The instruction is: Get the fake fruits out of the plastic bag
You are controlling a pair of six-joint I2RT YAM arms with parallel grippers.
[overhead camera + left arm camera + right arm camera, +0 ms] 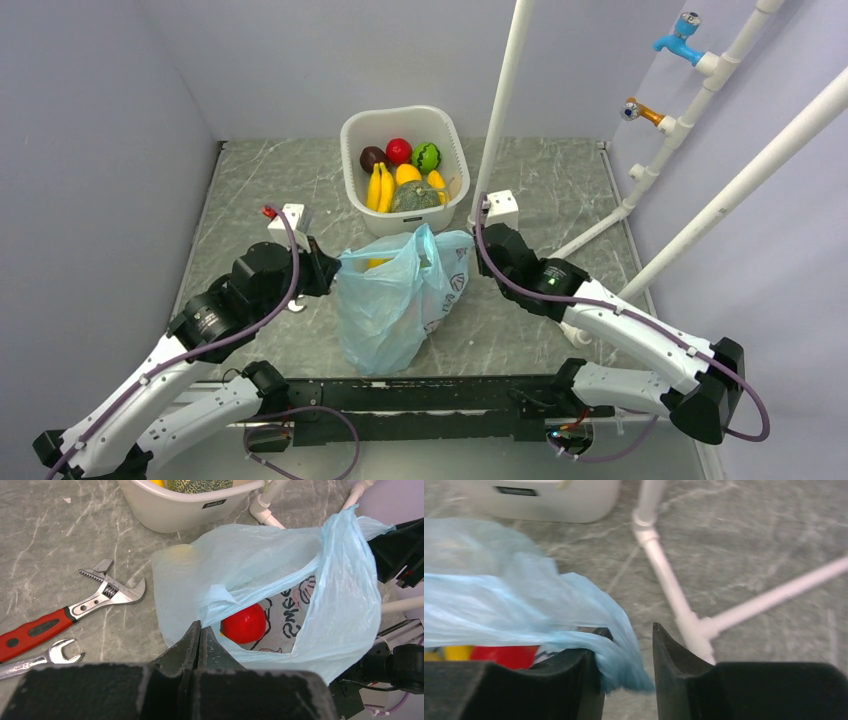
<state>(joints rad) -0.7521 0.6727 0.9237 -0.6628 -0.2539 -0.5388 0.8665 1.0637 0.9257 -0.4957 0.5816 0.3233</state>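
Observation:
The light-blue plastic bag [400, 295] stands held up between my two grippers, its mouth open. My left gripper [325, 268] is shut on the bag's left rim, as the left wrist view [200, 627] shows. Inside the bag [280, 555] lies a red apple [243, 624], and a yellow fruit [180, 555] shows through the film. My right gripper [478, 245] is at the bag's right handle. In the right wrist view its jaws [630, 630] stand apart, with the bag's handle [619, 645] draped over the left finger. Red [504, 655] and yellow [456, 652] fruits show below it.
A white basket [405, 112] behind the bag holds bananas [380, 188], a red ball, a green fruit, a maroon ball and a grey-green lumpy piece. A red-handled adjustable wrench [75, 610] and a spanner [50, 657] lie left of the bag. White pipes [505, 100] rise at the right.

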